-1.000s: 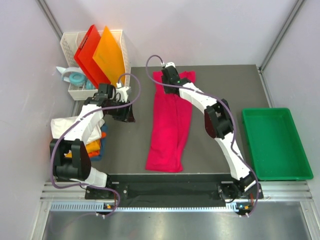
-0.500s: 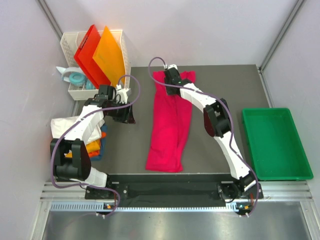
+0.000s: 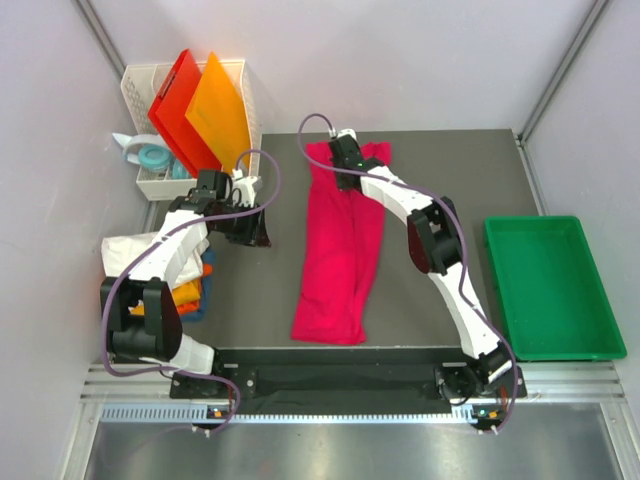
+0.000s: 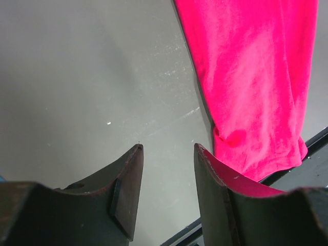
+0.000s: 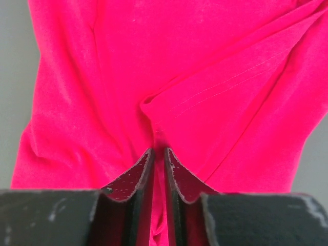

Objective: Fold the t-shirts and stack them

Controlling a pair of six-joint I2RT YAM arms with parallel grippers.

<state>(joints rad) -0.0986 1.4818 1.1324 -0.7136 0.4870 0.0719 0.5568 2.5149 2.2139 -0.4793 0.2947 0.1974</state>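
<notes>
Clearly the crimson-pink t-shirt is the piece in hand: it lies along the middle of the table as 1 long strip, both sides folded inward, hem towards the arm bases.

The right gripper sits on its far, collar end. In the right wrist view its fingers are pinched nearly together on a raised ridge of the pink cloth. The left gripper hangs over bare table beside the strip's left edge, jaws apart and holding nothing.

To my eye the next fold is crosswise, collar end onto hem. It would go best if the pinch takes every layer and the left gripper takes the matching corner, so that both lift evenly and the edges land square.

Counting: 5 t-shirts, namely 1 pink, 1 white t-shirt bunched at the table's left edge, 1 yellow t-shirt, 1 orange t-shirt and 1 blue t-shirt folded beneath it. Beyond are 1 white basket holding 2 boards, 1 red board and 1 orange board, and 1 green tray on the right.
</notes>
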